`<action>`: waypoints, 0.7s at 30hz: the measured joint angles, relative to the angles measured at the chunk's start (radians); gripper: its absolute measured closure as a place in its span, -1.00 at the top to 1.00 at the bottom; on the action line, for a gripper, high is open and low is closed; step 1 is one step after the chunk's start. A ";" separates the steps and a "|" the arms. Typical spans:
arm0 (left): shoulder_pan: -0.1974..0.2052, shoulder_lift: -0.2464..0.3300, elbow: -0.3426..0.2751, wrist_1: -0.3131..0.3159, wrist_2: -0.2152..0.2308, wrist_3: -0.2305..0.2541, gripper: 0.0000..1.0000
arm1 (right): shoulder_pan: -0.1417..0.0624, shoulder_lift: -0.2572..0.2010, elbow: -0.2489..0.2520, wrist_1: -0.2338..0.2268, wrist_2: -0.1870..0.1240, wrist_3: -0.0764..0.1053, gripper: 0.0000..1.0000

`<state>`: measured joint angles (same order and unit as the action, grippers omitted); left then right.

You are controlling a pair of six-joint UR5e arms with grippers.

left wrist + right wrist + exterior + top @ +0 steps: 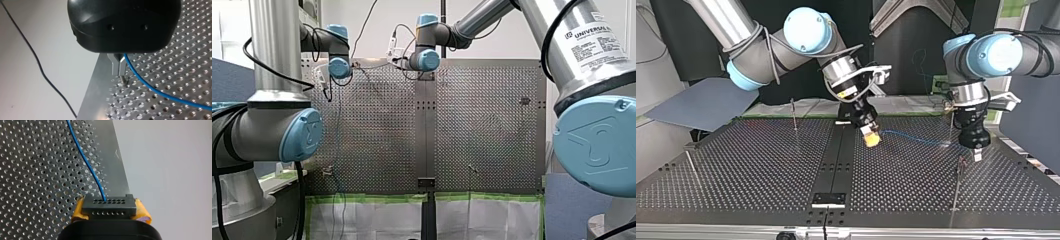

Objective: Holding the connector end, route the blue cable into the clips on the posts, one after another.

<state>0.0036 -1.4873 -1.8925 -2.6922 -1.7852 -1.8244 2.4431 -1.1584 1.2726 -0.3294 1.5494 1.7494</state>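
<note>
The job looks to be near its start. The right pincer [871, 136], the one with yellow pads, is pinching the black plug [109, 207] at the end of the blue cable [155, 91]. It holds the plug just to the right of the middle strip of the desk [761, 165]. From the plug the cable runs low over the desk to the left pincer [977, 154]. That one's thin metal fingers [119, 67] are pressed together. The cable comes out right at them, so I think they are pinching it.

So holding the plug is done. I think the rest is left to do. In the top view thin posts stand on the desk: one [794, 114] at the back left, one [691, 167] by the left edge, and one [957, 182] just in front of the left pincer. The first two are well apart from the cable.

Some things are hard to see. The clips on the posts are too small to make out. A thin rod stands right beside the left pincer, and I cannot tell if the cable sits in a clip there. Where the cable goes past the left pincer is hidden. In the front view the pincers are far off and the big arm joints block a lot.
</note>
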 joint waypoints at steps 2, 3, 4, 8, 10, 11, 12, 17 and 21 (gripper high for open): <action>-0.007 0.006 0.000 -0.017 -0.005 -0.001 -1.00 | -0.002 -0.005 0.000 0.002 0.002 0.001 -1.00; -0.010 0.009 0.000 -0.023 -0.006 -0.002 -1.00 | -0.003 -0.007 0.000 0.002 0.003 0.001 -1.00; -0.013 0.014 0.000 -0.027 -0.006 -0.003 -1.00 | -0.003 -0.010 0.000 0.002 0.004 0.000 -1.00; -0.024 0.031 0.000 -0.034 0.002 -0.009 -1.00 | -0.007 -0.019 0.000 0.001 0.004 0.000 -1.00; -0.026 0.034 0.000 -0.035 0.011 -0.010 -1.00 | -0.009 -0.023 0.000 0.001 0.004 0.002 -1.00; -0.028 0.036 0.000 -0.035 0.015 -0.011 -1.00 | -0.010 -0.024 0.000 0.000 0.004 0.002 -1.00; -0.029 0.036 0.000 -0.034 0.018 -0.011 -1.00 | -0.010 -0.025 0.000 0.000 0.004 0.003 -1.00; -0.026 0.037 0.000 -0.034 0.031 -0.013 -1.00 | -0.012 -0.028 0.000 0.000 0.004 0.005 -1.00; -0.019 0.036 0.000 -0.034 0.042 -0.017 -1.00 | -0.016 -0.028 0.000 -0.002 0.004 0.006 -1.00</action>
<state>-0.0149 -1.4512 -1.8925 -2.7261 -1.7429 -1.8416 2.4274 -1.1868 1.2726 -0.3313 1.5538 1.7553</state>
